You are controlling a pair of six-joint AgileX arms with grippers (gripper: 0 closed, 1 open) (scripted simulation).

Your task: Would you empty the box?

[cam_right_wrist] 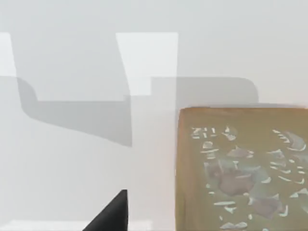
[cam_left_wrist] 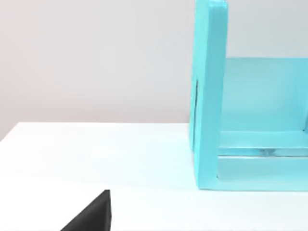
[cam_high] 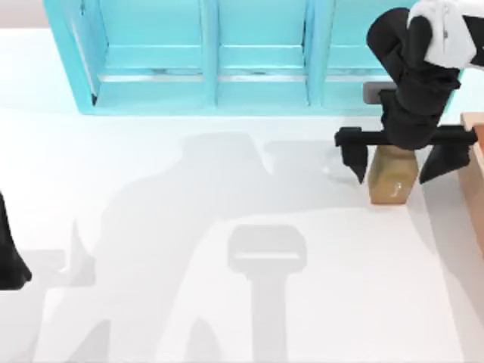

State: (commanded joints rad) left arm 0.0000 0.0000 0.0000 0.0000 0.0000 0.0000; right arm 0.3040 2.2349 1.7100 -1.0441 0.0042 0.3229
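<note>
The white table (cam_high: 227,249) spreads across the whole top view, marked by soft grey shadows of the arms. Along its far edge stands the big turquoise shelf unit (cam_high: 204,53), its open compartments facing the table; the left wrist view shows one of its upright end walls and part of a bare compartment (cam_left_wrist: 211,96).

At the right edge of the top view a strip of the box (cam_high: 476,166) comes into sight, a light-tan, wood-coloured wall running down the table's right side. What lies inside it cannot be seen.

The right arm (cam_high: 420,68), black with a white shell near its upper part, reaches down over the right side of the table, just beside the box. Its right gripper (cam_high: 398,165) is spread wide, the two dark fingers (cam_high: 354,160) set well apart on either side of a small brown carton (cam_high: 393,175). The carton stands on the table between the fingers, touching neither as far as the top view tells, so the gripper has hold of nothing. The right wrist view looks onto the carton's face, brown with a pale, broken white mark (cam_right_wrist: 245,173).

The left gripper (cam_high: 11,265) rests at the table's left edge, parked; whether it is open cannot be told.
</note>
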